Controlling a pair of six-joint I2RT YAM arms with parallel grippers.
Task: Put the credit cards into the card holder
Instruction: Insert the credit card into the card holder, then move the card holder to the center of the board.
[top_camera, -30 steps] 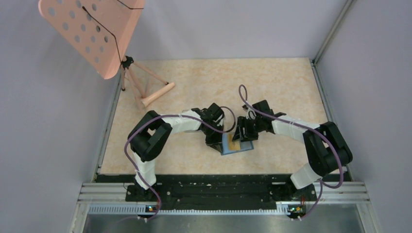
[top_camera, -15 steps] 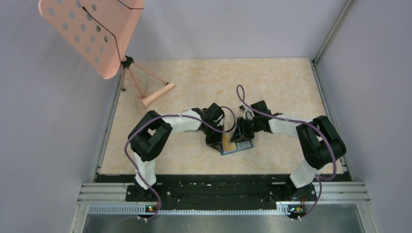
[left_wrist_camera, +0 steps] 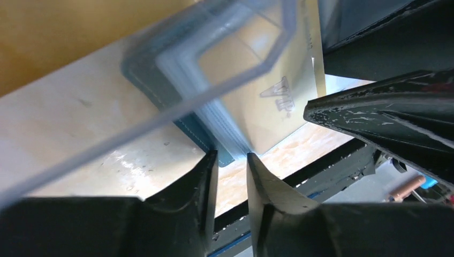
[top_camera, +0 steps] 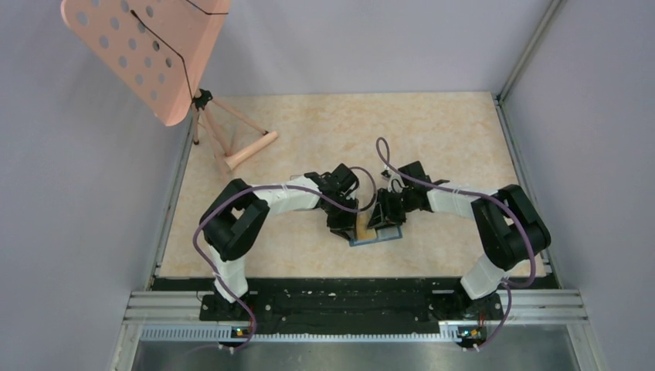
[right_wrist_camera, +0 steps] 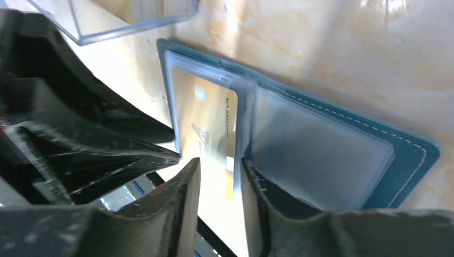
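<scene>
Judging by how things lie, the task is partly done. One card is started into its pocket and none looks fully seated.

The card holder [top_camera: 384, 236] lies open and flat on the worktop [top_camera: 432, 131], close to the middle of the near edge. It is teal outside with pale stitching, and has cloudy, lighter blue pockets inside. The right-hand pocket looks empty.

The orange card [right_wrist_camera: 206, 115] sits under the left-hand pocket film, gold-toned with raised lettering. Its inner end juts out of the pocket toward the holder's middle, so it needs pushing home.

The right gripper [right_wrist_camera: 219, 163] reaches in at that end. Its jaws stand a little apart with the card's edge in the gap, and I cannot tell whether they pinch it or only straddle it.

The left gripper [left_wrist_camera: 231, 155] is at the holder's corner from the other side. Its jaws are slightly parted with bare worktop showing between them, so they are holding nothing.

Just beyond the holder is a clear box [right_wrist_camera: 134, 24]. Something pale is stacked inside, possibly the other cards, but it is too blurred to be sure. If so, those are left to load.

A pink stand [top_camera: 147, 54] rises over the far left corner, well apart.
</scene>
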